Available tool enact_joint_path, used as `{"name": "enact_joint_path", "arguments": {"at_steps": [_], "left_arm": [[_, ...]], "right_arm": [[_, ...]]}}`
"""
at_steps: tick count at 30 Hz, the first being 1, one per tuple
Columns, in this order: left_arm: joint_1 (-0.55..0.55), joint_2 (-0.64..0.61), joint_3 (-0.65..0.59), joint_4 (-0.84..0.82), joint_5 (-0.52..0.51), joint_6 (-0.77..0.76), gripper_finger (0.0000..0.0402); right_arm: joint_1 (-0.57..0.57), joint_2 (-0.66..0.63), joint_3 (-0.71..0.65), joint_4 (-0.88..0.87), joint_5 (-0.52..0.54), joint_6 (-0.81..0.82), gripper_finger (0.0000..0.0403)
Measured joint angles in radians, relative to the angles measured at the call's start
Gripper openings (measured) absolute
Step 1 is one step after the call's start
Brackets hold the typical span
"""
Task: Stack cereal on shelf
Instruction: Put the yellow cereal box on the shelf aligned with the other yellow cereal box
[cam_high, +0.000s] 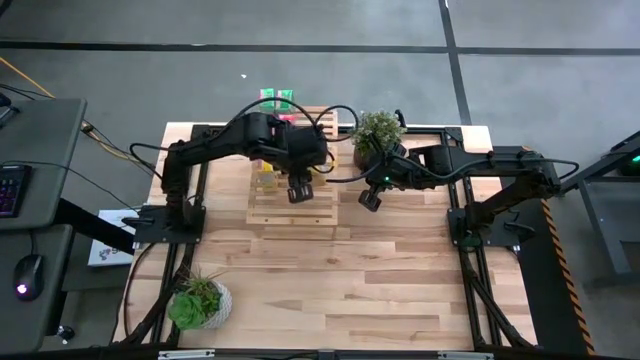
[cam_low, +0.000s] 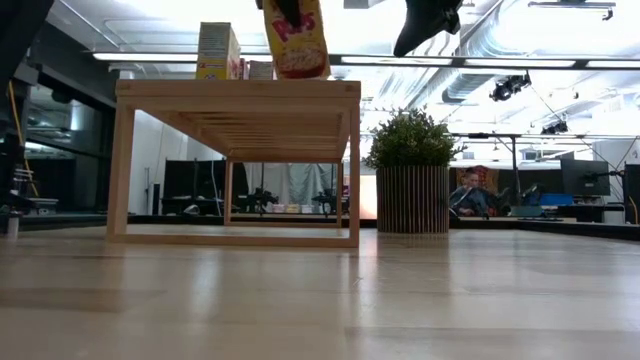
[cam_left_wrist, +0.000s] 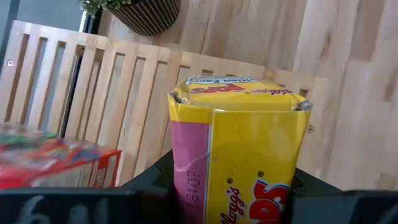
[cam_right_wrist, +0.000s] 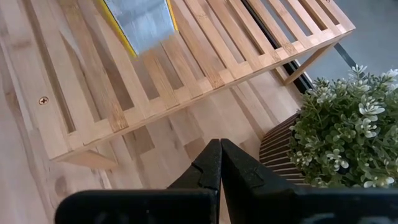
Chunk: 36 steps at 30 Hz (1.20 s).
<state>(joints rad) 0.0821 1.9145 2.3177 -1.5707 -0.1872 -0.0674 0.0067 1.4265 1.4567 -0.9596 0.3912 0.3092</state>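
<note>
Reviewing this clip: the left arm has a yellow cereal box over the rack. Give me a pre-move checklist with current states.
1. Left gripper shut on the yellow box: ok.
2. Box clear above the shelf top: ok, a gap shows in the low view.
3. Box upright: not ok, slightly tilted.
4. Free slats below the box: ok.
5. Right gripper shut, beside the shelf near the plant: ok.
6. Other boxes' exact count: cannot tell.

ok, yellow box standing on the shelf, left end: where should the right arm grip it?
Judgement: take the yellow box by its two broad faces near the top, coming from above. It stands upright on the shelf, top free, with another box close beside it.
</note>
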Motion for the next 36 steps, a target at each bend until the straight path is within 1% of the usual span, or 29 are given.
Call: {"name": "enact_joint_path", "arguments": {"at_steps": [3, 5, 8, 11, 14, 16, 18, 24, 26, 36], "left_arm": [[0.004, -0.047, 0.004, 0.000, 0.002, -0.012, 0.0122], [0.008, -0.079, -0.020, 0.005, -0.001, -0.018, 0.0122], [0.018, -0.116, -0.087, 0.002, 0.001, -0.033, 0.0122], [0.030, -0.168, -0.190, 0.007, 0.002, -0.053, 0.0122], [0.031, -0.201, -0.271, 0.068, 0.004, -0.054, 0.0122], [0.031, -0.207, -0.298, 0.110, 0.006, -0.053, 0.0122], [0.031, -0.208, -0.302, 0.141, 0.021, -0.049, 0.0122], [0.031, -0.199, -0.305, 0.080, 0.022, -0.017, 0.0123], [0.031, -0.201, -0.303, 0.083, 0.021, -0.009, 0.0129], [0.031, -0.200, -0.303, 0.083, 0.021, 0.009, 0.0203]], "right_arm": [[0.000, 0.000, 0.000, 0.000, 0.003, 0.000, 0.0000], [0.000, 0.000, 0.000, 0.000, 0.014, -0.002, 0.0000], [0.000, 0.000, 0.000, 0.001, 0.031, -0.001, 0.0000], [0.000, 0.000, 0.000, 0.005, 0.044, 0.000, 0.0000], [0.000, 0.000, 0.000, 0.008, 0.045, 0.004, 0.0000], [0.000, 0.000, 0.000, 0.008, 0.045, 0.004, 0.0000], [0.000, 0.000, 0.000, 0.008, 0.045, 0.006, 0.0000], [0.000, 0.000, 0.000, 0.009, 0.045, 0.030, 0.0000], [0.000, 0.000, 0.000, 0.011, 0.045, 0.029, 0.0000], [0.000, 0.000, 0.000, 0.031, 0.045, 0.023, 0.0000]]}}
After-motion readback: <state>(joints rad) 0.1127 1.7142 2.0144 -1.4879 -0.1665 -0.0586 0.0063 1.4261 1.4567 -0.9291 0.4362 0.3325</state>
